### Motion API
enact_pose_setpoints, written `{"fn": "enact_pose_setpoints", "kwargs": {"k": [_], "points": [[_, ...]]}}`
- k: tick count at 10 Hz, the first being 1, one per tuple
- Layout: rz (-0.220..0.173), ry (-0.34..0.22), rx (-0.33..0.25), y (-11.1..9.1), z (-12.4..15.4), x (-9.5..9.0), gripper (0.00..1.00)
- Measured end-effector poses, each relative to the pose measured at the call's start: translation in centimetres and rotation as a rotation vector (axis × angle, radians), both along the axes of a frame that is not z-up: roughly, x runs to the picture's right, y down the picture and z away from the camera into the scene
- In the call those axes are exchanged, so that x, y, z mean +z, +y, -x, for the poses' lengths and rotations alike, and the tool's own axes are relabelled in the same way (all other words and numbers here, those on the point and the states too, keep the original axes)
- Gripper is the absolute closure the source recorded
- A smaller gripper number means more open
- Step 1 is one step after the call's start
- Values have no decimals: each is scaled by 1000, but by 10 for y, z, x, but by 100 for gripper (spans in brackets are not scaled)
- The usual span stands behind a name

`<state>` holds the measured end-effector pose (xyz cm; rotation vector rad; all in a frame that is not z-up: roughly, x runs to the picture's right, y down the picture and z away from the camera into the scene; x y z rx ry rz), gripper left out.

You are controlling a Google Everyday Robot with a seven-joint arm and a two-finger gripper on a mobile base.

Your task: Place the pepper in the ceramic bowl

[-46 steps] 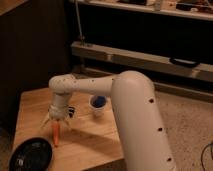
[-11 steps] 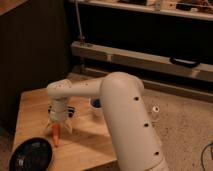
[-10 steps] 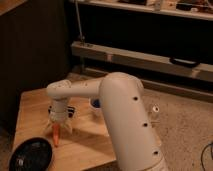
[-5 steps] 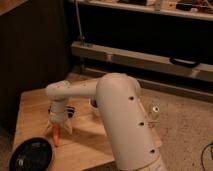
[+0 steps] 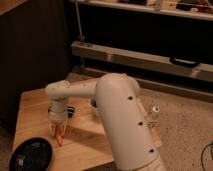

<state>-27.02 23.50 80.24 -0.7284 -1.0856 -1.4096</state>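
The orange pepper (image 5: 59, 136) lies on the wooden table (image 5: 30, 107) near its front left, pointing toward the front edge. My gripper (image 5: 58, 128) is directly over the pepper's far end, at the tip of the white arm (image 5: 115, 115), and touches or nearly touches it. The dark ceramic bowl (image 5: 31, 155) sits at the table's front left corner, just left of and in front of the pepper.
A small dark object (image 5: 70, 111) lies beside the wrist. A cup (image 5: 92, 103) is mostly hidden behind the arm. A small white object (image 5: 155, 109) stands to the right on the speckled floor. A dark cabinet and a low shelf stand behind the table.
The arm's large link has swung left and nearer, covering more of the cup. The gripper has moved down and partly closed, and the pepper has stayed in about the same place.
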Motion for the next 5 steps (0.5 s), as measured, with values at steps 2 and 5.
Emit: {"fn": "enact_pose_setpoints", "kwargs": {"k": [2,5], "points": [[6,2,-3,1,-1,0,70],[15,3,-8,2,-1,0,70]]}}
